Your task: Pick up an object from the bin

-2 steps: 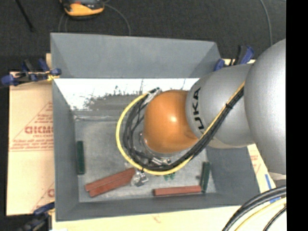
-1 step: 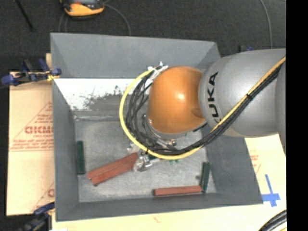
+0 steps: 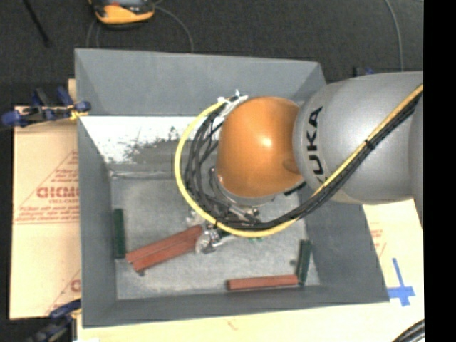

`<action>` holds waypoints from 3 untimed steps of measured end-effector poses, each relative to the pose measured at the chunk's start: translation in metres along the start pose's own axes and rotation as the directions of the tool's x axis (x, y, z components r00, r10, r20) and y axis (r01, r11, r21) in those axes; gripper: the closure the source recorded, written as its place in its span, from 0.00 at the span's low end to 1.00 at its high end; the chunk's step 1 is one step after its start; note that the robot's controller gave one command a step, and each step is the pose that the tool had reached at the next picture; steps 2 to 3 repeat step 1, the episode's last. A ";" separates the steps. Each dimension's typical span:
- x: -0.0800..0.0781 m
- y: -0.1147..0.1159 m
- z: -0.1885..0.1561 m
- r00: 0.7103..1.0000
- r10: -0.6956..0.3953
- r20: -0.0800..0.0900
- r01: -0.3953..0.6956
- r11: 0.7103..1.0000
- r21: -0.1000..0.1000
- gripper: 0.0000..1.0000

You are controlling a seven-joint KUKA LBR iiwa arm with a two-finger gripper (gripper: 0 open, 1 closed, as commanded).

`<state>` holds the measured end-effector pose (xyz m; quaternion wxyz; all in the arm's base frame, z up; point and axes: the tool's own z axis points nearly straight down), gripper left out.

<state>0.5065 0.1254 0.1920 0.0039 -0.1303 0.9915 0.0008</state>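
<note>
The tool [image 3: 209, 239] sits at the right end of two red-brown bars [image 3: 164, 251]; I cannot tell its grip.

Counted: three flat reddish-brown rectangular bars [image 3: 165, 250]; two narrow dark green sticks [image 3: 117, 234]; all within one grey metal bin [image 3: 92, 191].

Bin [image 3: 92, 212]: grey sheet metal, matt; back wall pale, scuffed with dark specks; floor faintly grainy.
Orange cover [image 3: 256, 148]: smooth, glossy, bright highlight.
Arm casing [image 3: 363, 134]: smooth silver-grey, satin sheen.
Cables [image 3: 183, 155]: smooth yellow and black sheathing.
Red-brown bars [image 3: 165, 250] [image 3: 262, 283]: matt; material unclear.
Green sticks [image 3: 118, 234] [image 3: 304, 261]: dark, matt.
End effector [image 3: 209, 240]: glinting bare metal.
</note>
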 end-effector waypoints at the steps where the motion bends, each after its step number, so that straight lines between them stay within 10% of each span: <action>1: 0.011 -0.012 -0.024 0.984 0.177 -0.011 -0.177 0.984 0.001 1.00; 3: 0.011 -0.012 -0.024 0.984 0.177 -0.011 -0.177 0.984 0.001 1.00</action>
